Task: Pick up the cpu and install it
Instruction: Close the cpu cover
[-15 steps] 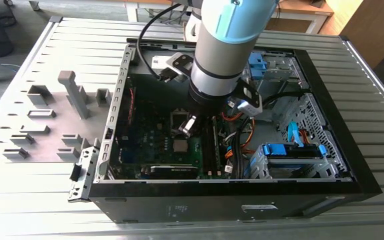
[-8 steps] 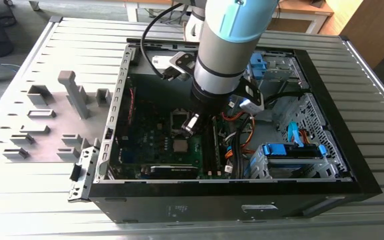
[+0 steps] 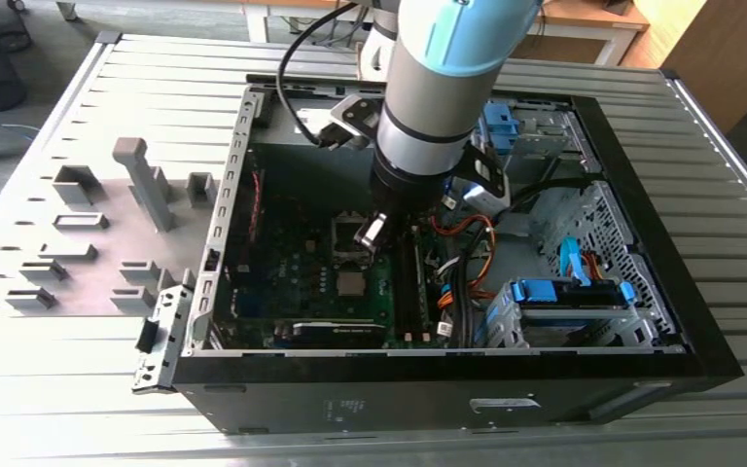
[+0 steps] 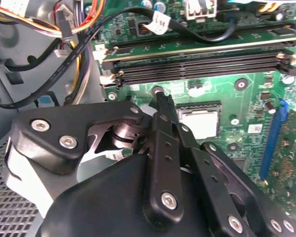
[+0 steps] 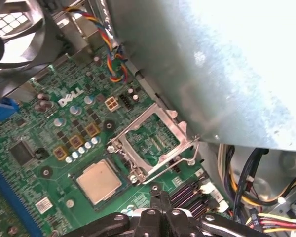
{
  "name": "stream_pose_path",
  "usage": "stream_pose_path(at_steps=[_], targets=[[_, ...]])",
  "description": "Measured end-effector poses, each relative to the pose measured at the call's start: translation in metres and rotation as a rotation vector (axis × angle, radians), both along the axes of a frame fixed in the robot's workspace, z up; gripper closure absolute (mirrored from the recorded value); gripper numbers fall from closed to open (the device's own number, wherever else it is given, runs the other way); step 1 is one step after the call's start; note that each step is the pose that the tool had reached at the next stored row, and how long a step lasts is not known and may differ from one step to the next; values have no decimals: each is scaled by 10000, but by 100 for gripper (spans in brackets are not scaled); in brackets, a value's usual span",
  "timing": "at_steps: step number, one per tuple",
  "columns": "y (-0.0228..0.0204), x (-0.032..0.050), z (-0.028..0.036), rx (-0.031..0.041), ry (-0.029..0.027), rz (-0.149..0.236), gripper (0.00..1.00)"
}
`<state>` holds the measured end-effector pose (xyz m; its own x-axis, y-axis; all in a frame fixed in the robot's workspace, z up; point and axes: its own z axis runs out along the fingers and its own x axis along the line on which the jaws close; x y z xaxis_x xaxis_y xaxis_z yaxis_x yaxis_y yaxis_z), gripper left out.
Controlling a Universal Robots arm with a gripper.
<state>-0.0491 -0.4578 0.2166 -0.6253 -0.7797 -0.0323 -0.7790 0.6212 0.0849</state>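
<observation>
Soft even daylight, harsh white glare on the metal case wall (image 5: 237, 59) (first wrist view).

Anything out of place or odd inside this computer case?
One thing: the hinged metal frame stands flipped open beside the cpu, which lies flat and square on the motherboard, unclamped. Nothing looks spilled or broken.

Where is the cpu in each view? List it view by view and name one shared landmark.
Exterior view: the cpu lies flat on the green motherboard, just below the gripper in the picture.
Second wrist view: the cpu is beside the gripper, near the black memory slots.
First wrist view: the cpu is next to the opened metal socket frame.
Shared landmark: the gripper, close to the cpu.
</observation>
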Motion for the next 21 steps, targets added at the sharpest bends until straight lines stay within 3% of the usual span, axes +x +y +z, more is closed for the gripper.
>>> stream_pose_path(at_steps=[3, 11, 21], targets=[[38, 0, -14, 14, 0, 0, 89], [196, 0, -46, 26, 0, 0, 89], [247, -21, -73, 182, 0, 0, 89]])
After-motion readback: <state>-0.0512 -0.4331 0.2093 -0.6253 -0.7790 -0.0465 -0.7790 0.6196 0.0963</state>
